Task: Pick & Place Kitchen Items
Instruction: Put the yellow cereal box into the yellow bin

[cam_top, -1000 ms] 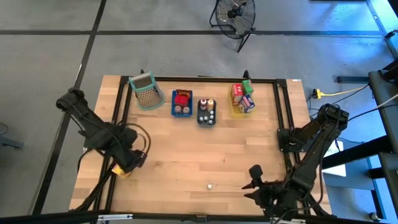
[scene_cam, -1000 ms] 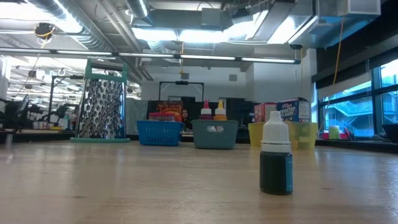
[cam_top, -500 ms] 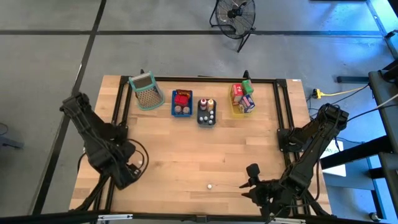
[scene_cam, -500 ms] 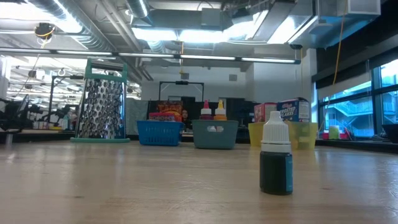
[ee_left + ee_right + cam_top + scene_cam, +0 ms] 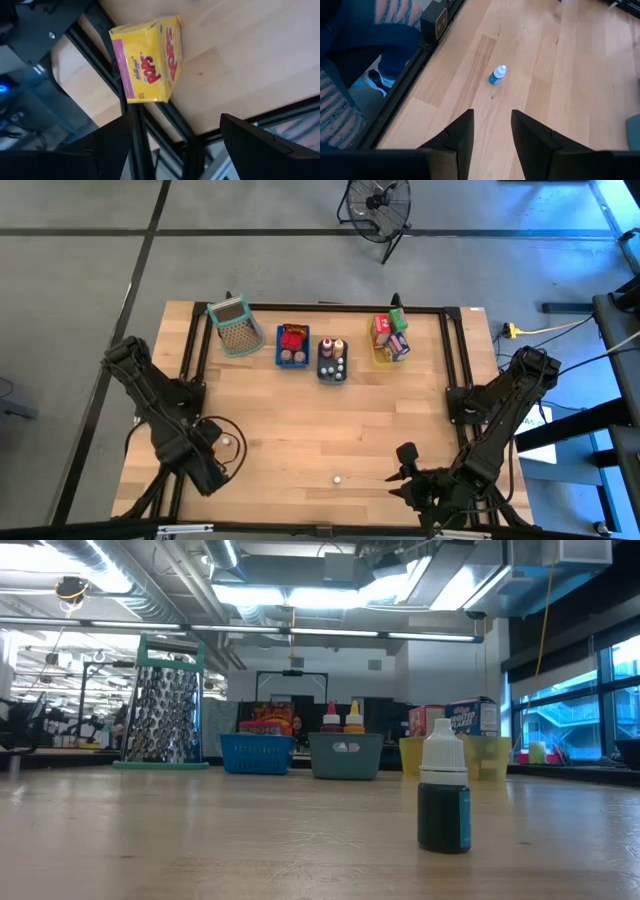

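- Two arms are showing in my high view: the left gripper (image 5: pixel 212 477) is hanging at the lower left of the frame, over the table's left edge, and the right gripper (image 5: pixel 406 463) is sitting at the lower right.
- I am seeing the left fingers (image 5: pixel 260 145) spread wide in the left wrist view, pinching nothing; a yellow carton (image 5: pixel 147 60) is lying between them farther off, beside the black frame rail (image 5: pixel 107 87).
- I am reading the right fingers (image 5: pixel 462 135) as parted with a gap between them, empty, pointing toward a small blue bottle (image 5: pixel 497 74) with a white cap.
- That bottle is standing upright on bare wood, lower centre of the high view (image 5: pixel 338 478), and large at right of centre in the low view (image 5: pixel 443 797).
- Along the top of the high view I am seeing a cheese grater (image 5: pixel 234 326), a blue tray (image 5: pixel 292 346), a grey tray (image 5: pixel 332 360) and a yellow tray (image 5: pixel 390 340), the trays holding small groceries.
- In the right wrist view a person's blue trouser leg (image 5: pixel 367 35) is showing beyond the table (image 5: pixel 300 430).
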Available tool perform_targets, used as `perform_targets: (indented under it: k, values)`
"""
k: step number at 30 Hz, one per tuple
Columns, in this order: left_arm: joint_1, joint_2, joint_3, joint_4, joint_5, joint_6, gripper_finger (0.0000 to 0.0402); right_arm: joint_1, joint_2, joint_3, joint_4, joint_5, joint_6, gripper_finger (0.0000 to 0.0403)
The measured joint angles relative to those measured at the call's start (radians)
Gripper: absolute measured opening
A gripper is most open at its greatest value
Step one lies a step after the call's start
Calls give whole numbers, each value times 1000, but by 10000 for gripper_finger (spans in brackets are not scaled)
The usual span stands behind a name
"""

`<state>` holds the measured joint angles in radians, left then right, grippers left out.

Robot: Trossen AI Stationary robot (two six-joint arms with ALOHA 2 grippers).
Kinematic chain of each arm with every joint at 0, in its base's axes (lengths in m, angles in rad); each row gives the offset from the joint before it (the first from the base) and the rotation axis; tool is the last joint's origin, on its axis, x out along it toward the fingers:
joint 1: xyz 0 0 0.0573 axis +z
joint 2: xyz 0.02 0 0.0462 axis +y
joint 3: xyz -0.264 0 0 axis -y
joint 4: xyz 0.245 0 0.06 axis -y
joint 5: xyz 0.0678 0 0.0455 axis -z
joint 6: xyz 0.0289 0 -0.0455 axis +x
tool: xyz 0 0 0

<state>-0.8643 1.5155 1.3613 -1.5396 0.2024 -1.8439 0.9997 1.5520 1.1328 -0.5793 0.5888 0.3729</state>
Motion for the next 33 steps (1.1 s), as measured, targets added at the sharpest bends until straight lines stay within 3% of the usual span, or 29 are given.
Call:
perform_targets:
  k: [8,25,33]
  values:
    - [0,24,0,-8,-85,12,292,0,0,0,0,0,-3,133]
    - [-16,12,-81,-29,-61,66,292,0,0,0,0,-2,-6,133]
    - [-54,-33,-99,-25,-99,-21,292,0,0,0,0,-2,-7,133]
